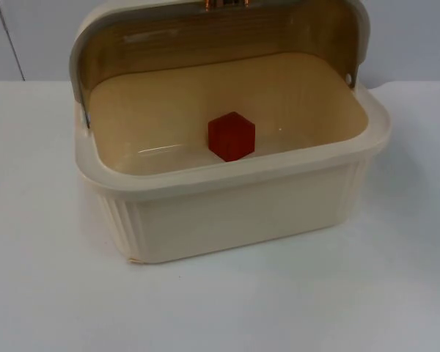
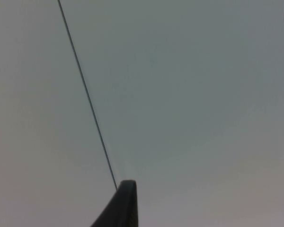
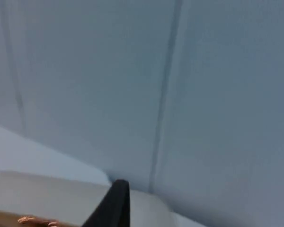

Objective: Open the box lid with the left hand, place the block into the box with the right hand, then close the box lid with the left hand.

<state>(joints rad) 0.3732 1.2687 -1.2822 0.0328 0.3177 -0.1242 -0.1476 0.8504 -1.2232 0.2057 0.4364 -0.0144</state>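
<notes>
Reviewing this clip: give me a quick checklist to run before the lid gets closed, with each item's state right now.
1. Block inside the box, resting on its floor: ok.
2. Lid raised, tilted back behind the opening: ok.
3. Nothing across the box's rim that would jam the lid: ok.
4. Left gripper positioned at the lid: not ok; its view faces the grey wall.
5. Right gripper clear of the opening: ok; it is close to the lid's top edge.
</notes>
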